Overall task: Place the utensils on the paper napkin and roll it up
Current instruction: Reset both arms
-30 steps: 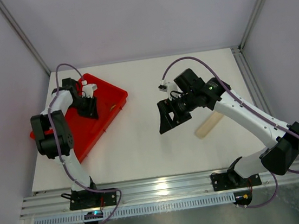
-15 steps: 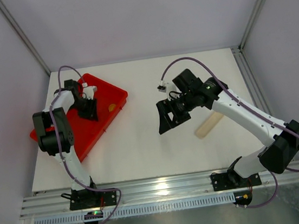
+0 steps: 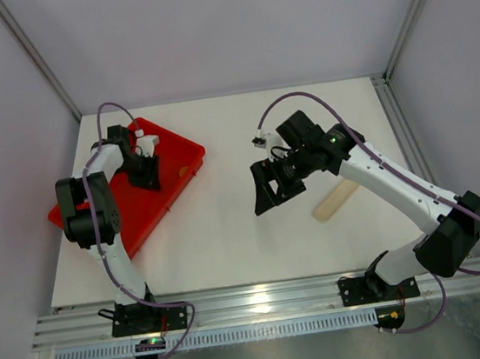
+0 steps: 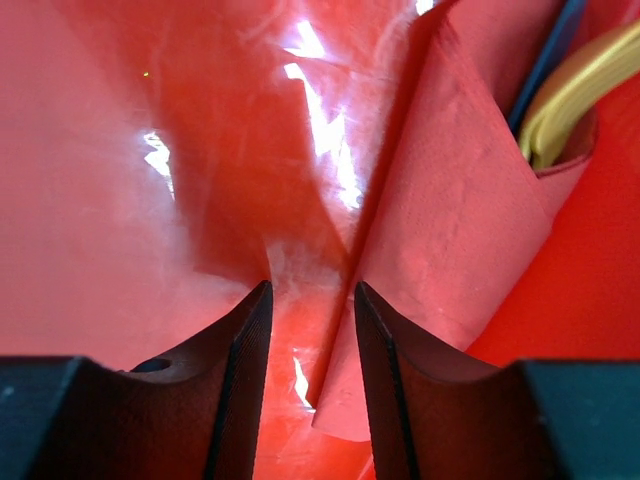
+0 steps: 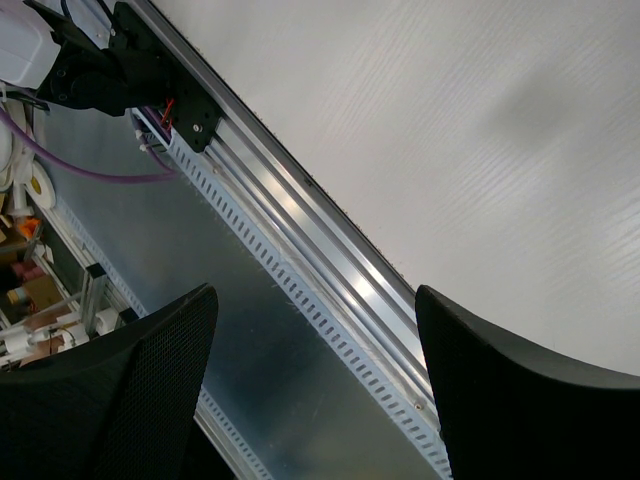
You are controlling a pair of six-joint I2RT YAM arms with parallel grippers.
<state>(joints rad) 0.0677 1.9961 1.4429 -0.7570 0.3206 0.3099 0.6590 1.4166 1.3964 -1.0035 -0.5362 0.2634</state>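
Observation:
The paper napkin (image 4: 450, 210) is a red folded sheet lying in the red tray (image 3: 131, 219). My left gripper (image 4: 310, 310) is low over the tray floor. Its jaws stand a narrow gap apart, with the napkin's lower corner between them, close to the right finger (image 4: 375, 360). In the top view the left gripper (image 3: 145, 179) is inside the tray's far half. One pale tan flat block lies on the white table at the right. My right gripper (image 3: 265, 201) is open and empty, in the air left of that block.
A curved yellow thing (image 4: 580, 80) and a dark blue strip (image 4: 548, 55) show past the napkin's fold. A small yellow spot (image 3: 179, 171) sits near the tray's right rim. The right wrist view looks down at the table's near edge and the metal rail (image 5: 330, 280).
The left wrist has shifted slightly toward the tray's far side. The right arm has barely moved, and the block on the table lies where it was.

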